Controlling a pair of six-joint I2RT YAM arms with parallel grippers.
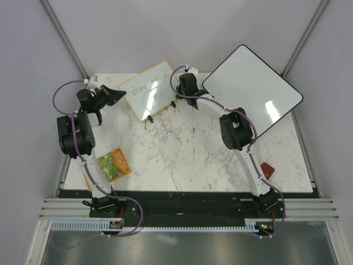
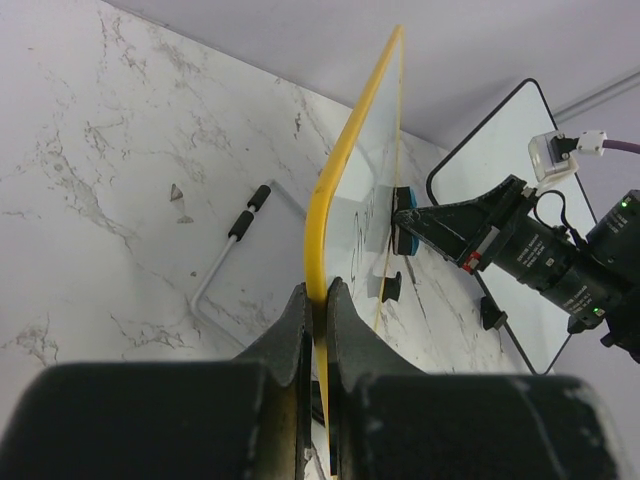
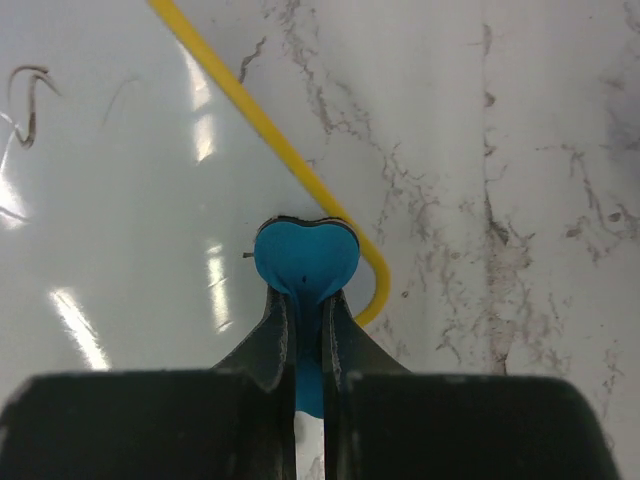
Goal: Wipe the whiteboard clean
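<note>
- Yellow-framed whiteboard stands tilted at the far left-centre of the marble desk, between the two grippers.
- Dark handwriting shows on its face. The words are too small to read.
- Left gripper is clamped on the board's yellow edge, with the frame pinched between both fingers. It holds the board from its left side.
- Right gripper is closed on a blue eraser, whose heart-shaped end sticks out past the fingertips.
- The eraser sits at the board's writing face, just inside a rounded corner of the frame. In the left wrist view it appears to touch the surface.
- A few pen strokes are visible at the upper left of the right wrist view, well apart from the eraser.
- A bent wire leg with black sleeves lies on the desk behind the board.
- A larger black-framed board, blank, is at the far right, and its corner overhangs the desk edge.
- A colourful printed packet lies flat at the near left, beside the left arm.
- A small reddish-brown object is at the near right edge. I cannot tell what it is.
</note>
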